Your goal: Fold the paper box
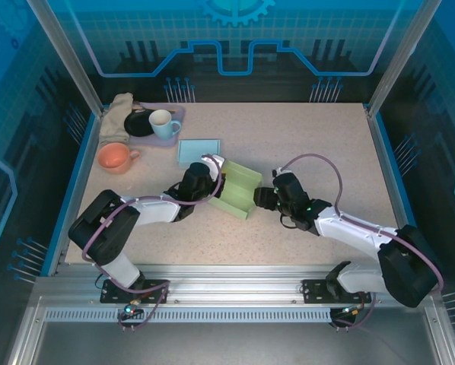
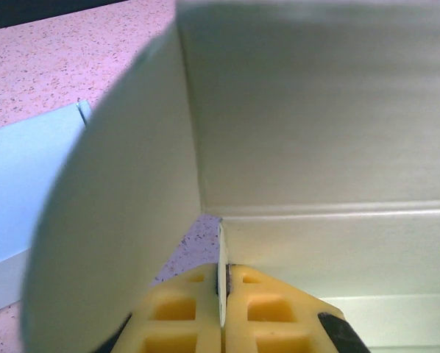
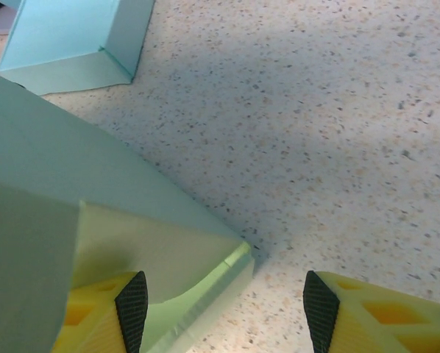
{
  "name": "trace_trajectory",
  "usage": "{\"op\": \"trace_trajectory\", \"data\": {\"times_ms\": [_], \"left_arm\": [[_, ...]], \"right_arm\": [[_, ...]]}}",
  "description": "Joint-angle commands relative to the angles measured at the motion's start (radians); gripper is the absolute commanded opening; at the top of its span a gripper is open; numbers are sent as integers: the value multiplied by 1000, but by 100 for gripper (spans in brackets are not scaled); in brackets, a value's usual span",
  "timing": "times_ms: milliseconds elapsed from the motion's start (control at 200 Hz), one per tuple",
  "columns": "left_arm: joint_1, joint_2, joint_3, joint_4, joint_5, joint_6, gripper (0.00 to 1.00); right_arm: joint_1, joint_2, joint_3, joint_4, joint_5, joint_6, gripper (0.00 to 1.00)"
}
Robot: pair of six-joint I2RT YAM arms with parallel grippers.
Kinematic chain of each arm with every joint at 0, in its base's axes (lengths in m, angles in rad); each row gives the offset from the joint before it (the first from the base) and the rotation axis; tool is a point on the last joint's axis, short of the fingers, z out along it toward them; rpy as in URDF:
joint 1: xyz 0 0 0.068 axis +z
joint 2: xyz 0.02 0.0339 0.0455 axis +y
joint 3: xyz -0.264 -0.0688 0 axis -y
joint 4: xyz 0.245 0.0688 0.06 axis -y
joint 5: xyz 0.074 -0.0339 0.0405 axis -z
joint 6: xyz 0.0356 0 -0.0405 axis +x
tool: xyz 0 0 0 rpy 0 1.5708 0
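The green paper box [image 1: 239, 190] lies half folded in the middle of the table, its walls partly raised. My left gripper [image 1: 214, 181] is at the box's left side. In the left wrist view its yellow fingers [image 2: 183, 309] are shut on a thin upright flap [image 2: 221, 250] of the paper box [image 2: 316, 132], whose pale walls rise close in front. My right gripper [image 1: 261, 199] is at the box's right end. It stands open [image 3: 226, 312], with a corner of the box [image 3: 231, 265] between its fingers and nothing pinched.
A light blue folded box [image 1: 198, 151] sits just behind the green one, also seen as the blue box [image 3: 73, 37]. At the back left stand a purple tray [image 1: 176, 114] with a mug [image 1: 163, 123], a black plate [image 1: 140, 124], a cloth [image 1: 117, 114] and an orange cup [image 1: 115, 157].
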Motion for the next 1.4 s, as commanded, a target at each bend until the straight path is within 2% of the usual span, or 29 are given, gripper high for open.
{"op": "trace_trajectory", "data": {"times_ms": [0, 165, 315, 605, 830, 945, 1085, 1395], "left_arm": [[1, -21, 14, 6, 36, -12, 5], [2, -26, -11, 35, 45, -9, 5], [1, -32, -105, 153, 27, -5, 5], [-17, -20, -267, 400, -7, 35, 4], [-72, 2, -288, 448, -67, 117, 2], [-82, 28, -301, 490, -68, 124, 2], [-98, 65, -330, 567, -47, 137, 2], [-124, 106, -359, 634, -41, 184, 0]], "right_arm": [[29, 28, 47, 24, -12, 5, 61], [46, 61, 60, 28, -9, 0, 60], [68, 35, 35, 11, 13, -9, 60], [114, -169, -57, -78, 88, -11, 60], [157, -382, -64, -172, 194, -26, 61], [158, -438, -57, -185, 247, -47, 61], [156, -401, -26, -190, 302, -75, 63], [157, -221, 34, -144, 266, -73, 62]]}}
